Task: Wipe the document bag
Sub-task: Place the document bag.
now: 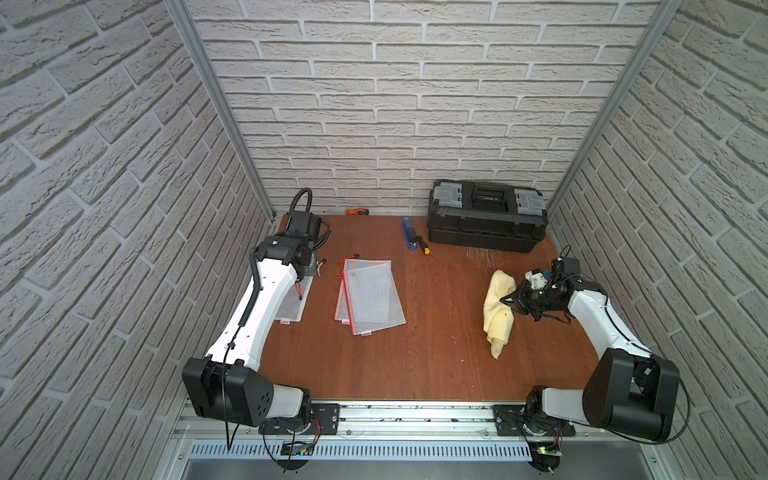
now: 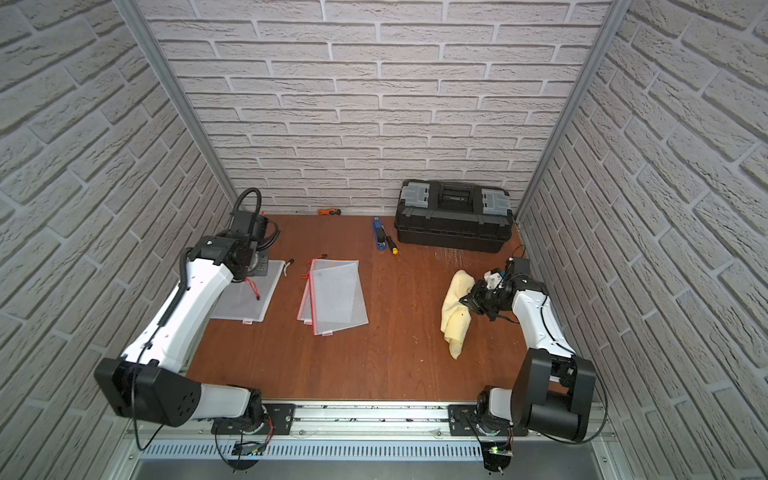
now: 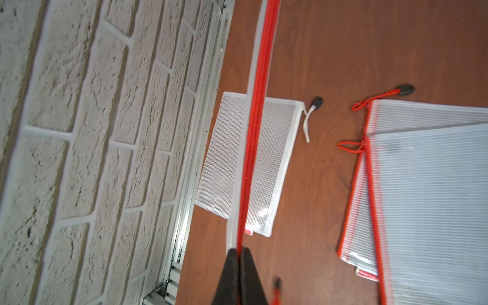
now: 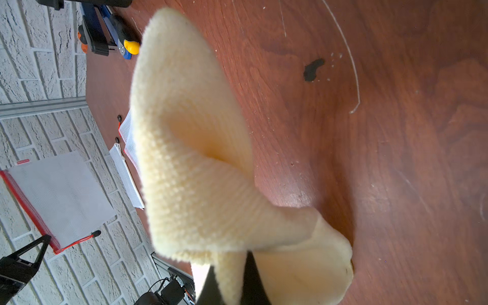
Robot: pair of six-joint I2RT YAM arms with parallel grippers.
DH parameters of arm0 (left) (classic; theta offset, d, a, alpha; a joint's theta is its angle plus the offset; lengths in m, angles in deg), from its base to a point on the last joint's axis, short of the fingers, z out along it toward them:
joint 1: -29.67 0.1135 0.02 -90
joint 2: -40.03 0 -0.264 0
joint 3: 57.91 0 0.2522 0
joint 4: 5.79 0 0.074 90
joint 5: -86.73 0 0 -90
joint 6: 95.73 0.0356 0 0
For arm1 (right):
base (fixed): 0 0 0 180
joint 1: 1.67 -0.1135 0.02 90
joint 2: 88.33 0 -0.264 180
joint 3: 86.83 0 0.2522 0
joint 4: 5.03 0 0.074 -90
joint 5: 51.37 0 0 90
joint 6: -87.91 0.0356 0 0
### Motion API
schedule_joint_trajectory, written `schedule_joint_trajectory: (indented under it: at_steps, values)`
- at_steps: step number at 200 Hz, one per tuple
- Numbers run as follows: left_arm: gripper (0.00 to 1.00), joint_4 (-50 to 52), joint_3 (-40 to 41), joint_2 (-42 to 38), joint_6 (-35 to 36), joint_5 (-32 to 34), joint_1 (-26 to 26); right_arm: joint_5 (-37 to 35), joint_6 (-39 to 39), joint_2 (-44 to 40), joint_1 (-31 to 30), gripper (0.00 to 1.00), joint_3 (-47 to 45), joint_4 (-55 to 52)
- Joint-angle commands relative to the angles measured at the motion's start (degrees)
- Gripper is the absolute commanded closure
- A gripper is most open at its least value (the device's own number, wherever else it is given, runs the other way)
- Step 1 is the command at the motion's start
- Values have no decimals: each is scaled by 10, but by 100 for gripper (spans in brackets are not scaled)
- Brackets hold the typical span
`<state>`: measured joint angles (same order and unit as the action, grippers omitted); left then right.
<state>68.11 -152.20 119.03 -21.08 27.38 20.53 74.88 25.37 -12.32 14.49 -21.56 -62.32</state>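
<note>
Showing the preparatory stage of wiping. At far left, the left gripper (image 3: 239, 251) is pinching, jaws closed, the red zipper edge of one document bag (image 4: 60, 190), which is being held clear of the table (image 1: 436, 353) at its left side; the right wrist view is presenting the bag's mesh face almost flat-on. Under it, a white-edged pouch (image 1: 291, 309) is lying flat on the wood. At centre, two more red-edged bags (image 1: 370, 297) are lying overlapped, touched by neither arm. At right, the right gripper (image 1: 508, 300) is clamping a fold of the yellow cloth (image 1: 496, 320), jaws closed on it. The cloth is drooping from the jaws, and its lower end is resting on the table.

Judged progress: both pick-ups appear done, bag in one gripper and cloth in the other, but the two are sitting well apart with the stacked bags between them. No contact between cloth and bag is occurring, so the wiping itself is remaining to be done in its entirety.
</note>
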Motion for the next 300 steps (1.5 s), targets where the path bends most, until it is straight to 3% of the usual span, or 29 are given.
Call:
schedule_joint_trajectory:
  at_steps: [1,30,66,85,119,131,145,161,189,209,223,248,278,300]
  values:
    - [100,-1,19,8,37,47,17,-3,7,4,-10,98,10,12]
    - [100,-39,61,19,59,47,21,-8,8,9,-20,98,11,14]
    - [100,-65,123,42,33,44,21,-12,13,13,-30,98,10,19]
    - [100,-36,119,69,5,77,21,-14,12,16,-37,98,11,17]
    - [100,-31,121,89,-1,77,10,-16,9,25,-43,98,18,16]
    - [74,-29,120,95,-7,71,6,-17,11,26,-46,98,18,17]
    - [28,-29,122,101,-15,68,-1,-19,10,27,-48,98,17,19]
    - [2,-31,122,105,-26,66,-11,-19,10,27,-49,98,18,19]
    - [2,-27,109,89,-51,48,-36,-22,4,28,-51,98,22,10]
    - [2,-54,98,48,-67,-27,-57,-24,2,28,-52,98,26,6]
    - [4,-97,101,20,-82,-119,-61,-24,4,28,-52,98,27,9]
    - [23,-186,126,6,-125,-268,-67,-23,8,33,-56,98,27,13]
    - [40,-248,143,36,-177,-330,-92,-26,7,32,-61,98,29,11]
    - [45,-283,153,71,-211,-334,-115,-28,5,34,-62,98,27,10]
